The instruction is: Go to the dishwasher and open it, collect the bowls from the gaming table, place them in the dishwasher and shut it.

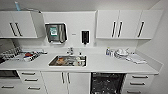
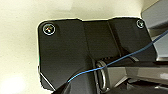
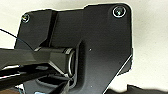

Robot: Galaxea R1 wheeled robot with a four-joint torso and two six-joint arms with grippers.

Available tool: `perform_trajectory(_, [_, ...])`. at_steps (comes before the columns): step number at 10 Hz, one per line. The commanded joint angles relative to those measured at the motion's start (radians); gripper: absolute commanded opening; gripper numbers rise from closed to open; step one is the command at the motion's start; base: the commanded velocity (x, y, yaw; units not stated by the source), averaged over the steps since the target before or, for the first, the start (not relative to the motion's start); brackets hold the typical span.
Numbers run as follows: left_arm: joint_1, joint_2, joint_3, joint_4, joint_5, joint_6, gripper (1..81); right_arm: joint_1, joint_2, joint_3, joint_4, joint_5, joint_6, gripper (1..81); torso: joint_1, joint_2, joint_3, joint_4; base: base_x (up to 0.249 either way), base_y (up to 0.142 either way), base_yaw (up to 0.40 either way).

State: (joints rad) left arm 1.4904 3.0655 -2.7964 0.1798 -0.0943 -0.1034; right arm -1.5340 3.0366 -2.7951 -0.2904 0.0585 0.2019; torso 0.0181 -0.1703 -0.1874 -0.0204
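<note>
I face a white kitchen counter [image 1: 100, 65] in the head view. The dishwasher [image 1: 107, 83] sits under it, right of centre, between white cabinet doors and a stack of drawers. Its front is open, showing a dark interior with pale glints inside. The bowls and the gaming table are out of view. Both wrist views hold the robot's own dark plate against a pale surface.
A steel sink [image 1: 68, 60] with items in it is set in the counter's middle. A dish rack [image 1: 15, 53] stands at the left and piled dishes [image 1: 121, 53] at the right. White wall cabinets [image 1: 125, 23], a towel dispenser [image 1: 55, 32] and a soap dispenser [image 1: 85, 37] hang above.
</note>
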Motion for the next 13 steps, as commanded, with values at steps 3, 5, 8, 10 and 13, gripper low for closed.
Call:
perform_trajectory(3, [-0.049,0.0,-0.002,-0.006,0.05,0.002,81.1,0.042,-0.002,0.003,0.008,-0.049,-0.002,81.1,0.0,0.0,0.0,0.0,0.0,0.0,0.164])
perform_trajectory(5, [-0.048,-0.003,-0.002,-0.006,0.048,0.001,81.1,0.042,-0.002,0.005,0.008,-0.049,-0.004,81.1,0.0,0.0,0.0,0.0,0.0,0.0,0.333])
perform_trajectory(8, [-0.046,-0.003,-0.002,-0.006,0.048,0.002,81.1,0.041,-0.002,0.0,0.011,-0.049,-0.001,81.1,0.0,0.0,0.0,0.0,0.0,0.0,0.338])
perform_trajectory(10, [-0.045,-0.002,-0.002,-0.005,0.042,0.007,81.1,0.045,-0.002,-0.001,0.013,-0.049,0.001,81.1,-0.001,0.0,0.0,0.0,0.0,0.0,0.341])
perform_trajectory(13, [-0.043,-0.007,-0.002,0.006,0.039,0.01,81.1,0.042,-0.002,0.005,-0.002,-0.049,-0.012,81.1,-0.001,0.0,0.0,0.0,0.0,0.0,0.342])
